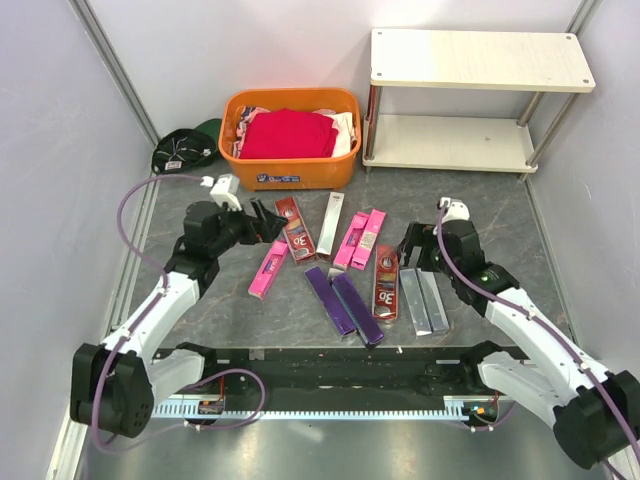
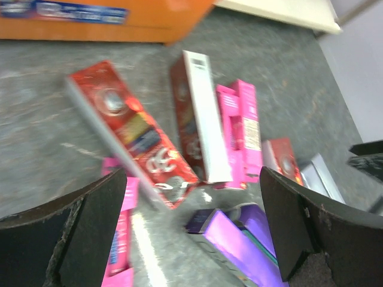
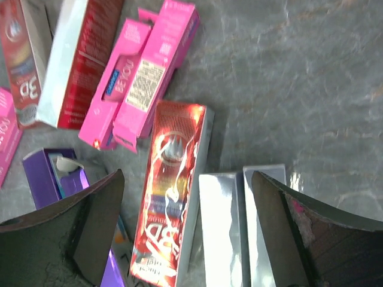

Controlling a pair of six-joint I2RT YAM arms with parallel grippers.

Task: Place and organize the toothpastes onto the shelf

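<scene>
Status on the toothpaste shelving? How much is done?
Done: nothing yet. Both boards of the shelf are bare.
In hand: nothing gripped. The left pincer and right pincer hover open over the toothpastes, which lie scattered on the table.
Left: every box in view has to be picked up, placed and lined up on the shelf.

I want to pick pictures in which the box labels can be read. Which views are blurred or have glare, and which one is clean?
Left wrist view: blurred all over, and the print on the dark red box is smeared. Right wrist view: sharper, but glare whitens the silver boxes and streaks the shiny red box. Top external view: sharp and evenly lit, with crisp edges on the shelf, though the labels are small.
</scene>
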